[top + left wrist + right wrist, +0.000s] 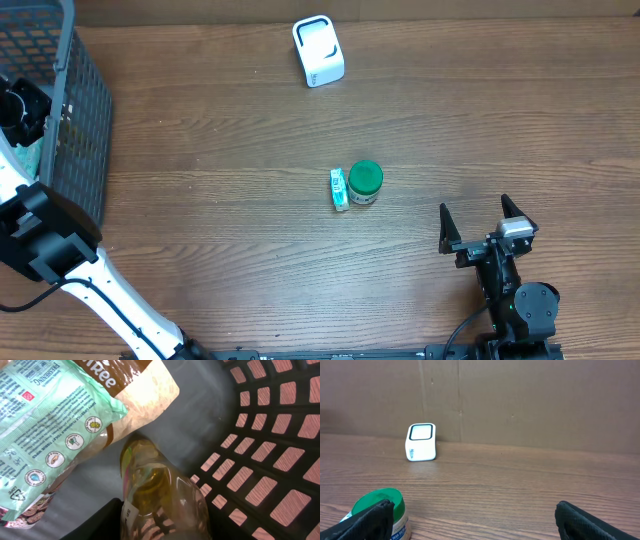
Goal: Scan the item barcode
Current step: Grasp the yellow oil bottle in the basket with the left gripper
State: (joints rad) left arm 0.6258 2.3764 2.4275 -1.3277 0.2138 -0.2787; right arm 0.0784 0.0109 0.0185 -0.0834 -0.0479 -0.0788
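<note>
Left hand (20, 110) in the grey lattice basket (280, 460), at a clear rounded bottle (160, 495); grip impossible to tell. Right hand (487, 228) spread wide.

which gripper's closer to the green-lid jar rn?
Right. The right gripper is open just right of the green-lid jar, toward the robot's base; the left gripper is far left, down inside the basket.

Bare surface (220, 150) is stretching wide between the basket (85, 120) at the left edge and the scanner (318, 51) at the far side. In the middle, a jar (365, 182) and a box (339, 188) are sitting side by side, blocking the centre. Inside the basket, a bottle (160, 500) and bags (45, 420) are crowding together, leaving little room.
</note>
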